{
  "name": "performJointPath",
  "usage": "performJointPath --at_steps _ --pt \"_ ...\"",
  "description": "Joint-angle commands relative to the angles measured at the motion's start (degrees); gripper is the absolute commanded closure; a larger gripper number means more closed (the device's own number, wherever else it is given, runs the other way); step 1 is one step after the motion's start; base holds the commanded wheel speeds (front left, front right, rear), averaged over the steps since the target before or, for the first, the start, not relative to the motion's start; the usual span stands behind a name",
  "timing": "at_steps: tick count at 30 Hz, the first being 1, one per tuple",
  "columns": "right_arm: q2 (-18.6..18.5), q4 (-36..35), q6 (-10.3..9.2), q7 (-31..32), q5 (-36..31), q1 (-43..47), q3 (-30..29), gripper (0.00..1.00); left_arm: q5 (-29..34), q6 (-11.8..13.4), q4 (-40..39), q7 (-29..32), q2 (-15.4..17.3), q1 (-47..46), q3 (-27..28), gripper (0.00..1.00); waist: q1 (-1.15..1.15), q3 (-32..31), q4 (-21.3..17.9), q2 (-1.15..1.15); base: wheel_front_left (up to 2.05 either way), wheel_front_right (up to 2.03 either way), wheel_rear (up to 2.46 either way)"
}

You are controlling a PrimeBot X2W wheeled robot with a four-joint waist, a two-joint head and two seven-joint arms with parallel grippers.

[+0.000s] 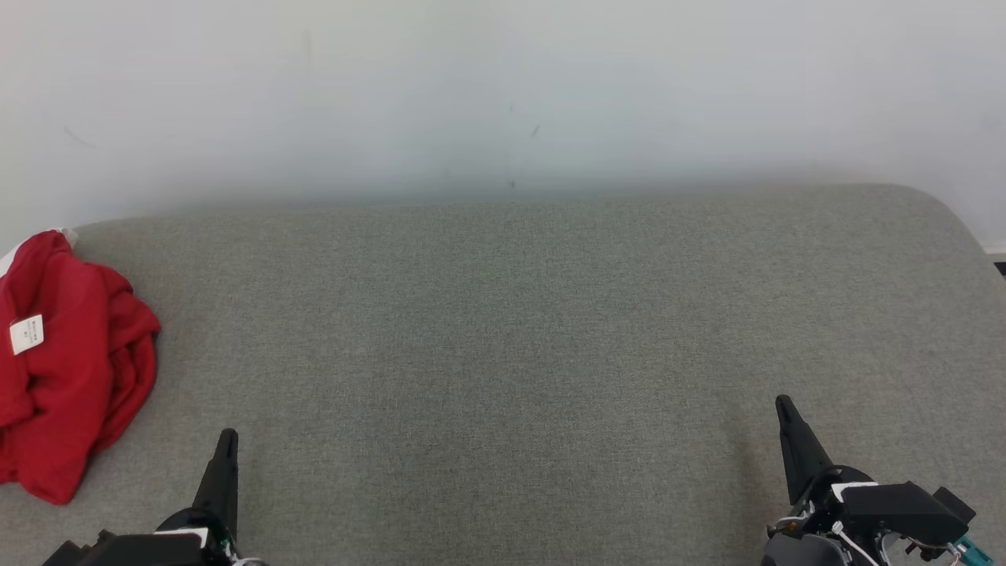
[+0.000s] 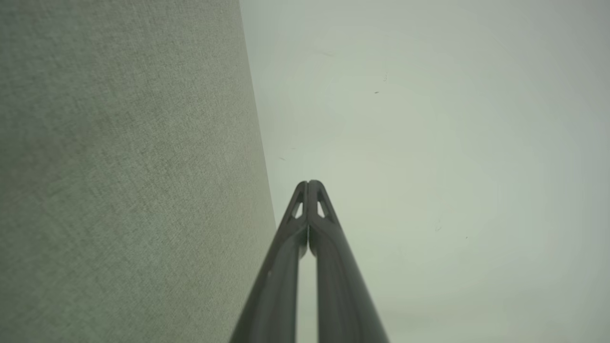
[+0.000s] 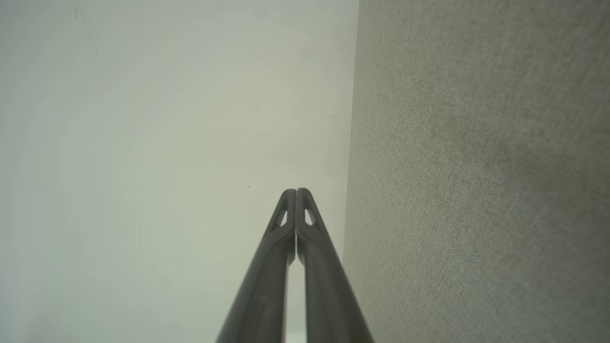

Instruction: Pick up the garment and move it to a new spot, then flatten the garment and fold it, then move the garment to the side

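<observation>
A red garment (image 1: 67, 369) lies crumpled in a loose heap at the far left of the bench (image 1: 503, 330), partly cut off by the left edge of the head view. A small white label (image 1: 26, 334) with dark print shows on its upper folds, and a sliver of pale fabric peeks out at the heap's far end. The bench is covered in grey woven cloth, has a rounded far right corner, and its far side runs along a plain white wall (image 1: 503, 94) marked with a few faint dark scuffs. The left end effector (image 1: 228, 440) rises from the lower left of the head view, its two long dark fingers pressed together into a single point with nothing between them. It stands just beside the near right side of the garment but apart from it. The right end effector (image 1: 784, 405) rises from the lower right, its fingers likewise pressed together and empty, well apart from the garment across the bare cloth. In the left wrist view the left end effector (image 2: 309, 183) has its fingertips touching, with the grey cloth at that view's left and the pale wall beyond. In the right wrist view the right end effector (image 3: 296, 191) also has its tips meeting, with the wall at that view's left and the cloth at its right.
</observation>
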Motion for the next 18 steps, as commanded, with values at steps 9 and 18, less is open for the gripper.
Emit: performJointPath --at_steps 9,18 --pt "0.2 0.0 0.19 0.0 -0.2 -0.2 0.0 1.0 -0.1 -0.1 0.0 -0.2 -0.1 -0.5 0.1 1.0 0.0 0.0 0.0 0.0 0.0 0.0 0.0" --pt "0.2 0.0 0.19 0.0 -0.2 -0.2 0.0 1.0 -0.1 -0.1 0.0 -0.2 -0.1 -0.5 0.1 1.0 0.0 0.0 0.0 0.0 0.0 0.0 0.0"
